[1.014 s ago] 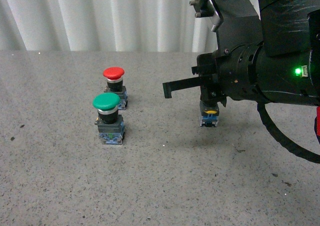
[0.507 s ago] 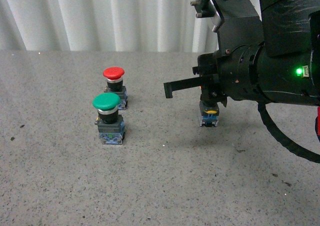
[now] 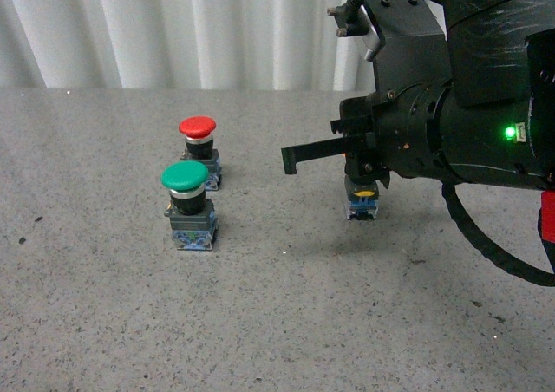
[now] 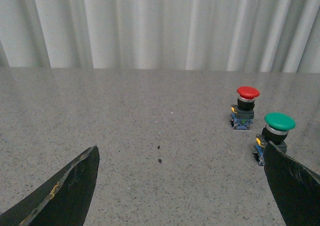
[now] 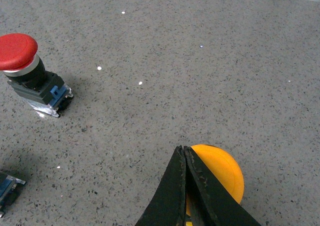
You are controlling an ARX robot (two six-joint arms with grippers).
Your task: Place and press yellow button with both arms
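Right now the yellow button (image 3: 362, 203) is standing just right of the middle of the front view. Its blue-grey base and yellow tab are peeking out beneath the bulky black right arm (image 3: 451, 123), which is hiding the cap from this side. In the right wrist view the right hand (image 5: 183, 151) is holding its two flat fingers pressed together with no gap. Their joined tip is overlapping the round yellow cap, though I cannot tell whether it is actually touching it. A green light (image 3: 510, 133) is glowing on the arm near the right edge. The left hand (image 4: 180, 151) is hanging with its fingers spread wide, gripping nothing. Left of centre, the red button (image 3: 198, 127) and the green button (image 3: 185, 177) are standing upright close together, the green one lower in the frame. Everything is sitting on a grey speckled desk (image 3: 260, 323), and a white pleated curtain (image 3: 173, 28) is hanging across the top.
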